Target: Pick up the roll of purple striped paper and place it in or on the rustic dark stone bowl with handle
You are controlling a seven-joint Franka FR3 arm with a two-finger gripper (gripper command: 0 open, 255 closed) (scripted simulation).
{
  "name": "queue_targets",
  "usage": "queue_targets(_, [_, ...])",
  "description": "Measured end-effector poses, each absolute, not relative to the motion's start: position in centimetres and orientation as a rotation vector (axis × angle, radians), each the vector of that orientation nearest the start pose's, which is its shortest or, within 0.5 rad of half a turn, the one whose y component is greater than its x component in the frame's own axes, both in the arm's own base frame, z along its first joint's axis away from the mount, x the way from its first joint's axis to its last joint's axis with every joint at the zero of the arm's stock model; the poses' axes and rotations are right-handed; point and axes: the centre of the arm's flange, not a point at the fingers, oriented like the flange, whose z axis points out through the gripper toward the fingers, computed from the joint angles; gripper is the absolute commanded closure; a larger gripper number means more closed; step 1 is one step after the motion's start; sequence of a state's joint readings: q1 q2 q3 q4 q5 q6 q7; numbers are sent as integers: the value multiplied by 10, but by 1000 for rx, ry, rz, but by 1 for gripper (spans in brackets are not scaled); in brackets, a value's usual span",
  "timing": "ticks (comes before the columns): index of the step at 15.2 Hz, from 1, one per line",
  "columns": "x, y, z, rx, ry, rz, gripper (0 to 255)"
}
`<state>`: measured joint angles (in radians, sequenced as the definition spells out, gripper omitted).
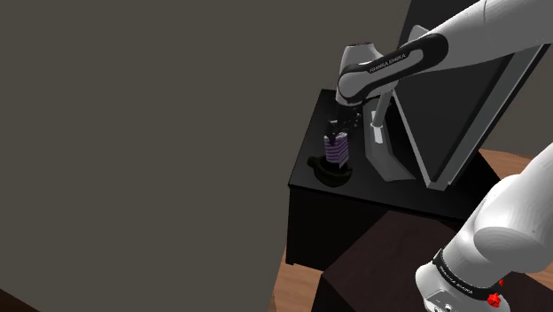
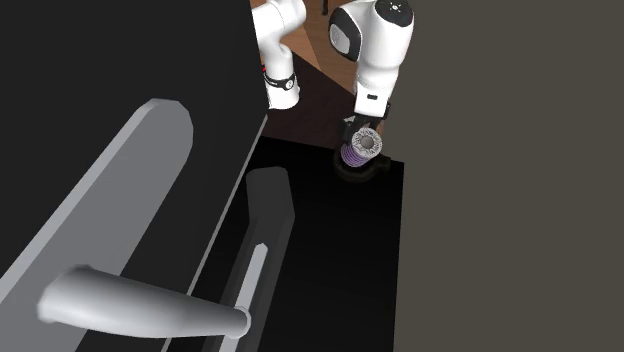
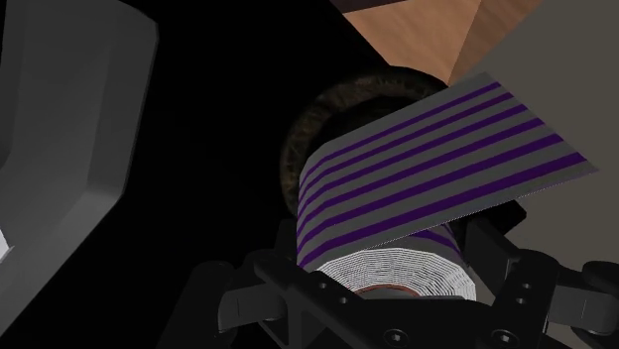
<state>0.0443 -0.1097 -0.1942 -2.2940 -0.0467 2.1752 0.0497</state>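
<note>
On the black cabinet top (image 1: 359, 188), beside a large grey panel on a stand (image 1: 443, 115), the following are recorded:

Item 1, roll of purple striped paper (image 1: 335, 149): grey paper with purple bands, wound on a core and stood on end. A loose sheet is seen flaring out from the windings in the wrist view. Position: directly over the bowl, at its mouth; whether its lower end touches the bowl cannot be told. Handling, as judged: light, soft and easily crushed. The loose sheet is likely to be creased or torn if taken hold of, so hold is best taken across the wound body near the upper end, with modest pressure.

Item 2, gripper (image 1: 336, 137): black, two fingers, closed on the roll from above. One finger is set at either side of the upper end, and the spiral end face is shown between them in the wrist view.

Item 3, dark stone bowl (image 1: 330, 175): round, rough-rimmed, set near the cabinet's edge. Contents: none made out besides the roll; much of the interior is hidden by the paper.

Status, as judged: carriage done; release is outstanding, to be made once the roll is seated low enough not to topple
</note>
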Motion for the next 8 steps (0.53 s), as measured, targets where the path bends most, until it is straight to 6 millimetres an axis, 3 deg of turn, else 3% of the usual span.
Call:
queue_targets(3, [490, -77, 375, -3147, 271, 18, 255])
queue_targets(8, [492, -79, 374, -3147, 274, 0, 255])
